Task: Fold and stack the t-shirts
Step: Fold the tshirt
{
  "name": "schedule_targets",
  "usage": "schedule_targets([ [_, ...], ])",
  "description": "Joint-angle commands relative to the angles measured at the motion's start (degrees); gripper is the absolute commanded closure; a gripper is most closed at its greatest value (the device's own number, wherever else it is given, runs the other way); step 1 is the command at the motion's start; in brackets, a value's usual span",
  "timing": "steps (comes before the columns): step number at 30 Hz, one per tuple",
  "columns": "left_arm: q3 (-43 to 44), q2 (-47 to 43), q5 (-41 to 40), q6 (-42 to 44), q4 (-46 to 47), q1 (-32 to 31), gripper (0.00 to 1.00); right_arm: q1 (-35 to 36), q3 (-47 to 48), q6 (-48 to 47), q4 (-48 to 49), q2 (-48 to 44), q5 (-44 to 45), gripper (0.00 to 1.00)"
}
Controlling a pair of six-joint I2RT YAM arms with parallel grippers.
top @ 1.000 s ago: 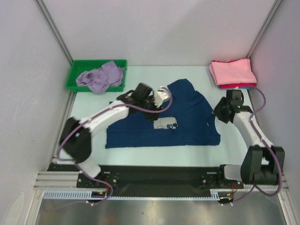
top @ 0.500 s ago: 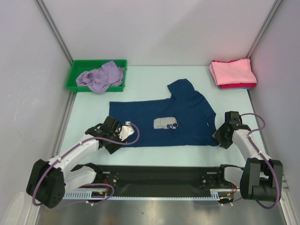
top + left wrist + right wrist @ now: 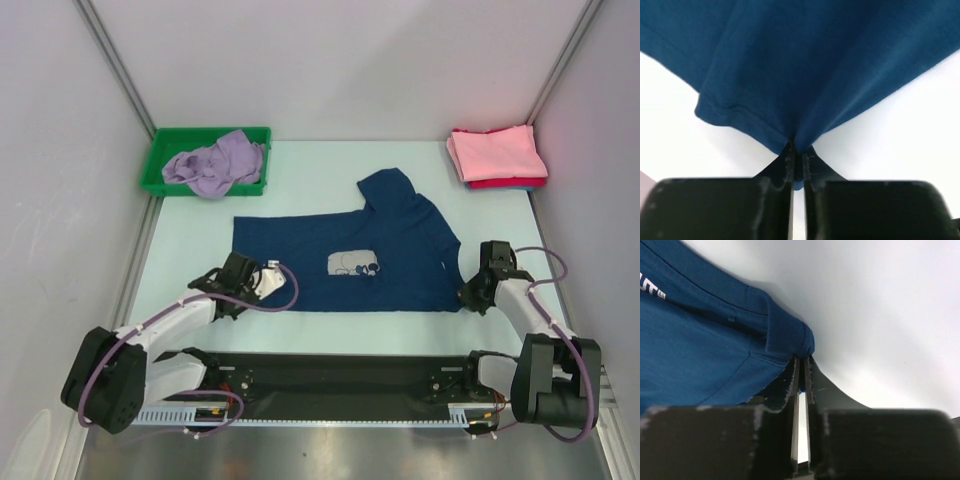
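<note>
1. On the counter [image 3: 330, 165], the navy t-shirt [image 3: 350, 265] lies spread flat in the middle with its pale print facing up. It is well apart from the folded pink stack [image 3: 497, 153] at the far right corner.
2. The left fingers [image 3: 789, 162] are clenched on a pinch of cloth at the shirt's near-left edge. The right fingers [image 3: 793, 375] are clamped on a ribbed, hemmed corner at its near-right edge.
3. Both holds look shallow, since only a small bunch of fabric sits between the tips. A quick lift could pull the cotton free, most likely on the right.
4. If one arm rises or travels ahead of the other, the fold would probably land skewed and the hem would wrinkle.
5. The far sleeve sticks out beyond the body, so it may end up outside the fold.
6. Pulling low along the counter could drag the whole shirt rather than fold it.
7. A lavender t-shirt [image 3: 215, 160] waits crumpled in the green bin [image 3: 160, 172].
</note>
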Motion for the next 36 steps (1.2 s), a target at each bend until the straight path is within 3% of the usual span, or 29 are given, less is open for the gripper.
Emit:
schedule_targets([
  [1,-1.3,-1.4,0.43,1.11,-1.56,0.36,0.99,-1.66,-0.73,1.52,-1.01,-0.8,2.08,0.98],
  [5,0.37,-5.97,2.96,2.95,-8.04,0.71,1.0,-4.12,1.29,5.55,-6.19,-3.52,3.22,1.0],
  [13,1.59,-11.69,12.63,8.48,-16.85,0.98,1.0,-7.2,3.49,15.67,-18.94,-20.82,12.36,1.0],
  [18,4.41,-10.38,19.23,14.28,-22.39,0.98,0.99,-7.47,1.12,17.77,-20.35,-21.55,10.6,0.97],
  [19,4.59,-9.85,19.06,14.64,-22.48,0.98,0.95,-7.56,1.03,17.87,-20.53,-21.29,10.78,0.92],
  [20,4.85,-9.06,19.06,15.26,-23.09,0.98,0.71,-7.56,1.46,17.96,-20.62,-20.76,11.04,0.77],
  [21,5.12,-7.83,18.36,15.7,-23.53,0.98,0.56,-7.56,1.9,17.78,-20.53,-20.67,11.92,0.68],
  [23,6.43,-6.95,17.83,16.75,-24.41,1.32,0.36,-7.56,4.7,17.61,-20.62,-20.76,14.37,0.52],
  [24,7.31,-6.68,17.65,17.19,-24.59,1.76,0.34,-7.56,5.94,17.08,-19.31,-20.76,14.91,0.51],
  [26,11.34,-6.77,18.52,17.81,-24.68,4.92,0.2,-7.56,8.49,11.74,-15.8,-19.71,14.13,0.48],
  [30,23.18,-4.4,25.02,13.27,-22.49,13.26,0.15,-7.47,16.66,-0.3,-1.78,-13.84,5.54,0.47],
  [32,26.63,-0.45,29.42,8.61,-19.07,18.19,0.18,-7.21,20.79,-6.79,3.79,-10.05,-3.14,0.46],
  [36,35.41,9.12,30.66,-9.21,-12.74,24.87,0.32,-1.7,33.34,-15.25,7.52,3.91,-7.41,0.46],
])
